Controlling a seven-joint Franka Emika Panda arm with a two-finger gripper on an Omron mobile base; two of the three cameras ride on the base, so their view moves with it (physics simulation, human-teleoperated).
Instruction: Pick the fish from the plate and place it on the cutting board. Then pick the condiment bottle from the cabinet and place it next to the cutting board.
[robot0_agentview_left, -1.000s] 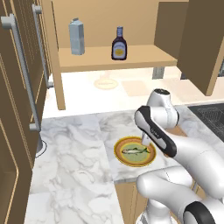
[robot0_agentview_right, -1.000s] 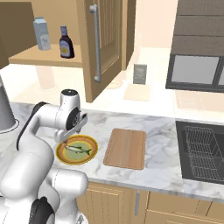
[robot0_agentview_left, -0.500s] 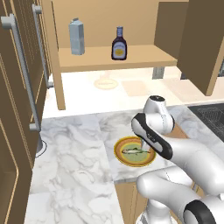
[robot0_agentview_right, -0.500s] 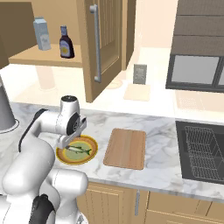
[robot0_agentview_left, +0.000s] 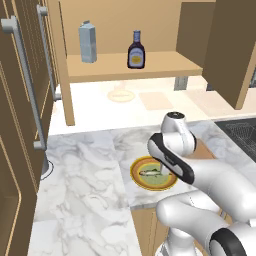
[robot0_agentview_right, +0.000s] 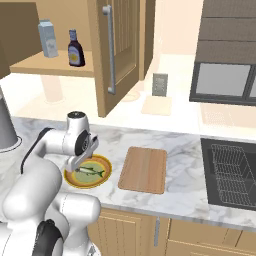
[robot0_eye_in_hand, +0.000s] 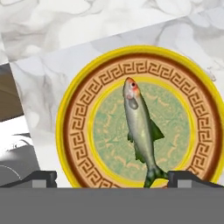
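The small silvery-green fish (robot0_eye_in_hand: 140, 131) lies in the middle of the round plate (robot0_eye_in_hand: 65, 127) with the orange-yellow rim, on the marble counter. My gripper (robot0_eye_in_hand: 114, 179) hangs just above it, open and holding nothing, with the two dark fingertips (robot0_eye_in_hand: 41, 177) spread wide on either side of the fish's tail. From the right base view, the gripper (robot0_agentview_right: 80, 162) is low over the plate (robot0_agentview_right: 102, 162) and fish (robot0_agentview_right: 91, 171), and the wooden cutting board (robot0_agentview_right: 144, 169) lies directly to their right. The dark condiment bottle (robot0_agentview_left: 135, 50) stands on the shelf of the open cabinet (robot0_agentview_left: 150, 65).
A tall grey-blue carton (robot0_agentview_left: 87, 42) stands left of the bottle on the shelf. An open cabinet door (robot0_agentview_right: 115, 50) hangs over the counter. A sink with a wire basket (robot0_agentview_right: 232, 172) is at the far right. A grey vessel (robot0_agentview_right: 5, 125) stands at the left.
The hand has come down toward the plate and now sits close over the fish. The jaws have stayed open. Fish, plate, board and bottle have not moved.
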